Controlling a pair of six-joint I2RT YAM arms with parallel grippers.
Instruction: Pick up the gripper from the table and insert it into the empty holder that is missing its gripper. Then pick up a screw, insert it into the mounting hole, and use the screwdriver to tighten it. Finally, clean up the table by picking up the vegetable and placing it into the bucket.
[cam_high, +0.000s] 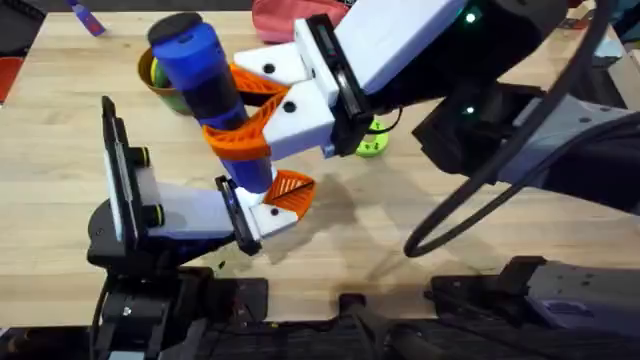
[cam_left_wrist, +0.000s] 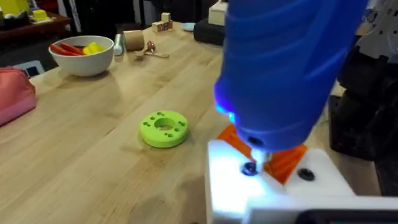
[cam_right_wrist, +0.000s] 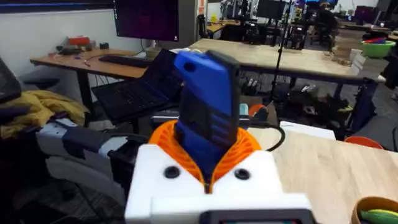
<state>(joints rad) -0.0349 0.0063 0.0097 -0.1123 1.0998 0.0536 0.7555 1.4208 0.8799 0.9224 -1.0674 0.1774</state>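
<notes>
My right gripper (cam_high: 238, 112) reaches across from the upper right, shut on the blue screwdriver (cam_high: 205, 70) and holding it upright between its orange pads (cam_right_wrist: 245, 149). The screwdriver's bit (cam_left_wrist: 254, 160) stands on a dark screw (cam_left_wrist: 249, 168) in the white holder (cam_left_wrist: 230, 186) of my left gripper (cam_high: 285, 195). An orange gripper fingertip (cam_left_wrist: 289, 163) sits in that holder. The left gripper looks shut with nothing in it. The olive bucket (cam_high: 158, 82) stands just behind the screwdriver. The vegetable is in the bucket.
A green ring (cam_high: 372, 142) lies on the table right of the grippers. A white bowl (cam_left_wrist: 81, 59) with toy food and a pink cloth (cam_left_wrist: 15, 96) sit farther back. The right arm's cables (cam_high: 480, 190) hang over the table's right side.
</notes>
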